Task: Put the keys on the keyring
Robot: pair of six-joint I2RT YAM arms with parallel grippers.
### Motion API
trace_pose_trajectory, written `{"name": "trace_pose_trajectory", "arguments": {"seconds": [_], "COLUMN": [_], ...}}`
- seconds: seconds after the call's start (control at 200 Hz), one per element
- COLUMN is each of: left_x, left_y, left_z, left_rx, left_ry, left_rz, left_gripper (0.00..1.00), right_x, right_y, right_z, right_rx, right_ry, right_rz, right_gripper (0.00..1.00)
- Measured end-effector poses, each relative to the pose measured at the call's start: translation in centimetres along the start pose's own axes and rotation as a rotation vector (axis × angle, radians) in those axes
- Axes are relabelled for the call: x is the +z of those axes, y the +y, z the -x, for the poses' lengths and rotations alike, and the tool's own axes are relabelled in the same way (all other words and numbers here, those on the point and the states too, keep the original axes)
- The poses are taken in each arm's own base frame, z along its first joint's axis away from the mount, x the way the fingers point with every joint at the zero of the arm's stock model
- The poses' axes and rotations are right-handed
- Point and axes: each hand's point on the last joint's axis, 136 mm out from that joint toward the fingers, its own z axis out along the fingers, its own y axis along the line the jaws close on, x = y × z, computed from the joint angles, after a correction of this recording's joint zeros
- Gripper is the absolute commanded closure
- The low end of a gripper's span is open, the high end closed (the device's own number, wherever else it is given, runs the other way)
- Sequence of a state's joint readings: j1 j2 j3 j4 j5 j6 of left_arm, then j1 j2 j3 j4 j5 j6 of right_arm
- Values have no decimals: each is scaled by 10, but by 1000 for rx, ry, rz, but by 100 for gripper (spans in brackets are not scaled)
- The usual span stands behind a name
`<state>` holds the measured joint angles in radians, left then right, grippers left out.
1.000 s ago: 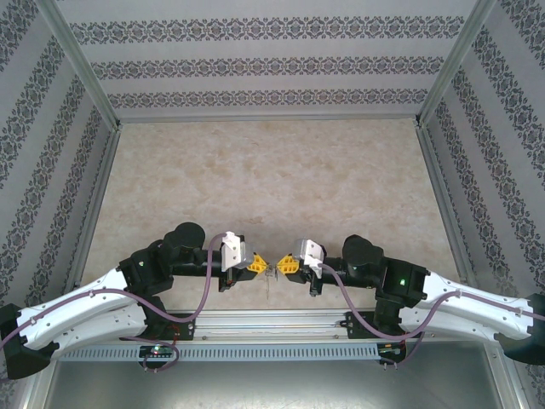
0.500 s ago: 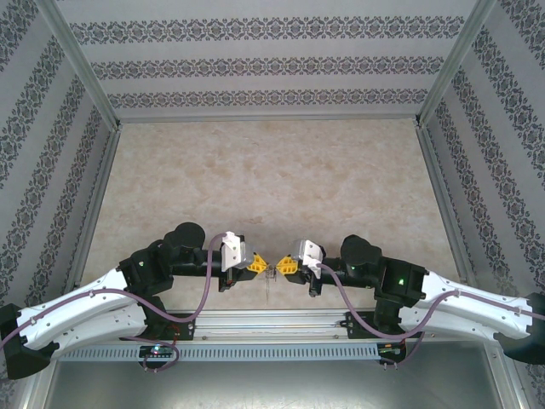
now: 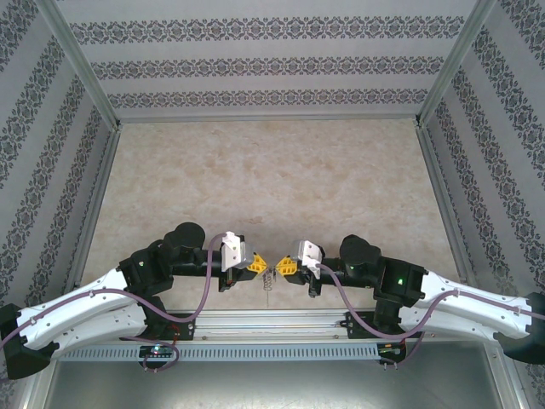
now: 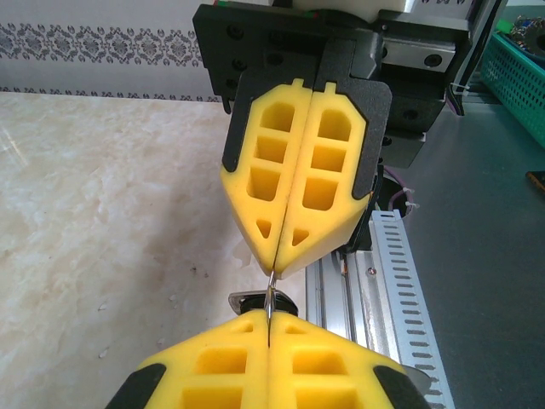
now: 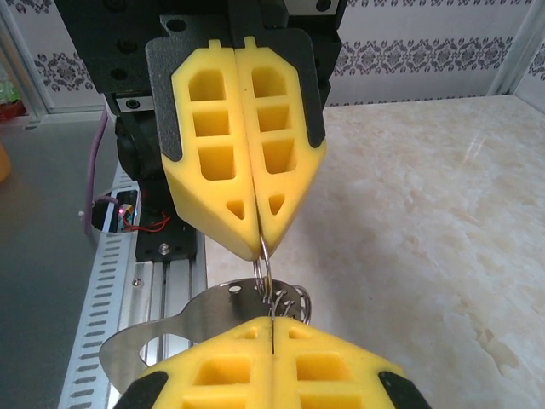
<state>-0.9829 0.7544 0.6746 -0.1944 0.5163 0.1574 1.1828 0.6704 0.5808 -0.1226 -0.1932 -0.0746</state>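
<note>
Threading step, above bench (image 3: 255,170) near edge. Left gripper (image 3: 258,265) clamped on keyring (image 5: 263,271); right gripper (image 3: 284,265) clamped tip-to-tip, hold unclear, key (image 5: 204,322) beside. Next likely: fine slide of key along ring.

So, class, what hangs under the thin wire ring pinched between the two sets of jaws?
Below the ring, small silvery loops and a flat silvery metal piece show; the near jaws cover their lower parts.
</note>
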Motion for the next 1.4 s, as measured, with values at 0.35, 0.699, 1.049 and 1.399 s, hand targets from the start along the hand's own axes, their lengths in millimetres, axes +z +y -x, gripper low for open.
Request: {"name": "trace_pose_trajectory", "arguments": {"seconds": [0.35, 0.699, 1.049, 1.399], "left_x": [0, 0, 0, 0], "left_y": [0, 0, 0, 0], "left_z": [0, 0, 0, 0], "left_rx": [0, 0, 0, 0], "left_ry": [0, 0, 0, 0], "left_rz": [0, 0, 0, 0], "left_gripper": [100, 100, 100, 100], "right_x": [0, -1, -2, 1], "right_y": [1, 1, 1, 1], "right_z": [0, 0, 0, -3], "right_rx": [0, 0, 0, 2], "right_ry": [0, -2, -2, 13], "right_rz": [6, 6, 6, 8], "right_gripper": [100, 100, 100, 100]}}
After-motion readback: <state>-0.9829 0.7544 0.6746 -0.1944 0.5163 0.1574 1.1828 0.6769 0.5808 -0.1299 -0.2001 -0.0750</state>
